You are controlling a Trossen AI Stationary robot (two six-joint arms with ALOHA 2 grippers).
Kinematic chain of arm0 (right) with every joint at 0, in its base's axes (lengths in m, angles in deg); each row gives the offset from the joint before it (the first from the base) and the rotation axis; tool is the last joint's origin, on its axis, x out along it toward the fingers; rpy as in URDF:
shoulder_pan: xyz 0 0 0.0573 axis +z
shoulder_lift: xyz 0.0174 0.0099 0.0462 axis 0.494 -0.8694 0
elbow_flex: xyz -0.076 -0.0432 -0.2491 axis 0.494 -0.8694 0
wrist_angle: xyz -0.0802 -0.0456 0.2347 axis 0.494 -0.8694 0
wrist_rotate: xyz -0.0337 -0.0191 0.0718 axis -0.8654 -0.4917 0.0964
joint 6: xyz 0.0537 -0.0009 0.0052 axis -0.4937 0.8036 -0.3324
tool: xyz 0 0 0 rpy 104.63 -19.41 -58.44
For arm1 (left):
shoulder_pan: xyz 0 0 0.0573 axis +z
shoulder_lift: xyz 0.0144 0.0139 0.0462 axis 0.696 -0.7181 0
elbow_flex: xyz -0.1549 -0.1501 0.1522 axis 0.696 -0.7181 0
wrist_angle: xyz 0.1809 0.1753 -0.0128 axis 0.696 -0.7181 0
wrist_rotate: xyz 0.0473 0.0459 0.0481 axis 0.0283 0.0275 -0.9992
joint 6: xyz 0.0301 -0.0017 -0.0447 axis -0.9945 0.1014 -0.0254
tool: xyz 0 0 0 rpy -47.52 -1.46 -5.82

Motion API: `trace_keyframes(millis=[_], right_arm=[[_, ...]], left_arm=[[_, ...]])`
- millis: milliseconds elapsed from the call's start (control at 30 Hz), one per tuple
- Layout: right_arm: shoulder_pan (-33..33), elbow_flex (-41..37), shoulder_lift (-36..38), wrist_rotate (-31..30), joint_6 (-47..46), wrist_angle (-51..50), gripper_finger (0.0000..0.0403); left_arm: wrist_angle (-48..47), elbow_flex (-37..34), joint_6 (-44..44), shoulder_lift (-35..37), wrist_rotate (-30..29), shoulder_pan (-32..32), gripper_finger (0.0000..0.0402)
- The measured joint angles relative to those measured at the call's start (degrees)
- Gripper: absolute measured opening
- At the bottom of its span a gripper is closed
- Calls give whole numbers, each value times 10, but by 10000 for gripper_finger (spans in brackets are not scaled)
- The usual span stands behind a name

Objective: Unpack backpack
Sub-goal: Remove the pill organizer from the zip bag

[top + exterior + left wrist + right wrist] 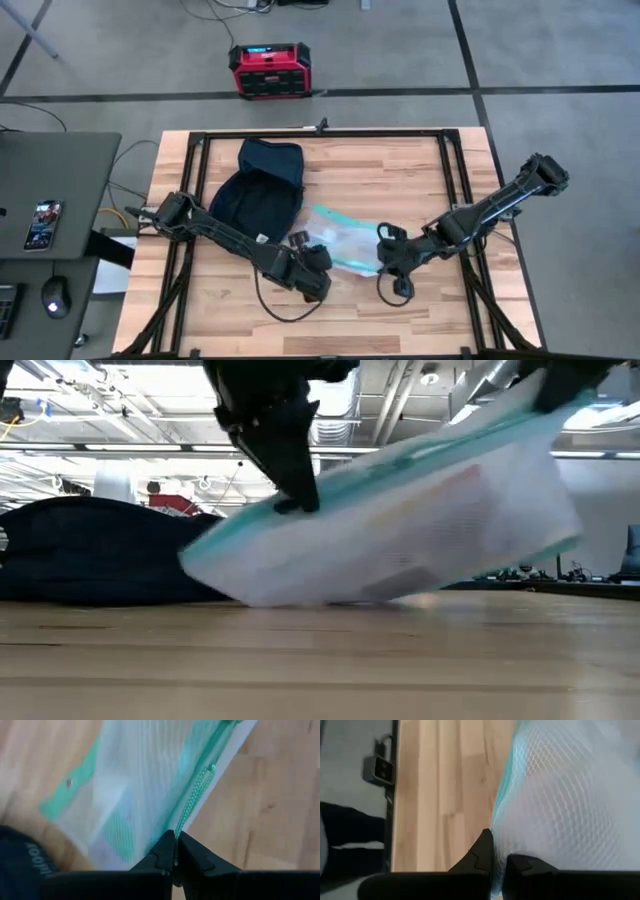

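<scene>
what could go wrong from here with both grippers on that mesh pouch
1. The left gripper pinches only the thin teal zipper cord of the mesh pouch; the cord could slip out, dropping that end.
2. The right gripper grips the pouch's edge, and the pouch hangs tilted with one corner near the table; pulling apart might strain the mesh or open the zipper.
3. The backpack lies close beside the left arm, which might snag it.

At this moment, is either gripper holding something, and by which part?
Both hold the translucent mesh zip pouch. The left gripper is shut on the teal zipper cord at one end; the right gripper pinches the pouch's teal-trimmed edge at the other end.
</scene>
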State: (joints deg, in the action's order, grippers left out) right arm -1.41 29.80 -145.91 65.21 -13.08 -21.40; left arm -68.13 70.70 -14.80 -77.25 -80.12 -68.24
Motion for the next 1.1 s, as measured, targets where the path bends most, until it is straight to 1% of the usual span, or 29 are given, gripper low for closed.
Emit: trace_keyframes(millis=[67,167,233,267,367,433,500,600,700,767,800,867,900,933,1000,1033,1100], right_arm=[[2,0,11,-4,-2,-8,1],[7,0,20,-9,-14,-19,1],[12,-1,33,-10,-11,-31,1],[19,0,40,-9,-13,-39,1],[44,0,50,-5,-28,-80,1],[54,0,52,-5,-42,-96,1],[65,0,51,-5,-64,-104,1],[79,0,39,-6,-94,-108,8],[77,-1,32,-3,-119,-109,33],[76,-1,28,18,-141,-114,59],[73,-1,29,41,-154,-119,74],[69,-1,39,116,-194,-121,104],[71,-1,45,154,-226,-117,118],[78,-1,51,179,-265,-111,133],[102,-1,58,182,-340,-88,158],[120,-1,59,165,-374,-71,170],[164,0,54,91,-442,-37,189]], left_arm=[[-42,1,18,6,-4,0,0],[-73,1,36,2,-5,-5,0],[-99,1,45,2,7,-9,0],[-114,2,53,3,20,-12,0],[-174,1,75,-1,104,-18,0],[-185,0,81,-4,142,-18,0],[-178,-1,81,-2,165,-20,0],[-155,3,66,-2,172,-19,2],[-93,23,20,-2,189,-10,22],[-35,31,-12,-1,218,3,46],[-5,35,-37,-2,237,10,60],[28,51,-91,-2,273,22,89],[34,62,-114,-2,279,28,103],[37,71,-135,-1,277,35,115],[37,78,-165,-1,260,49,135],[35,78,-179,-1,250,56,142],[33,78,-207,-1,236,72,151]])
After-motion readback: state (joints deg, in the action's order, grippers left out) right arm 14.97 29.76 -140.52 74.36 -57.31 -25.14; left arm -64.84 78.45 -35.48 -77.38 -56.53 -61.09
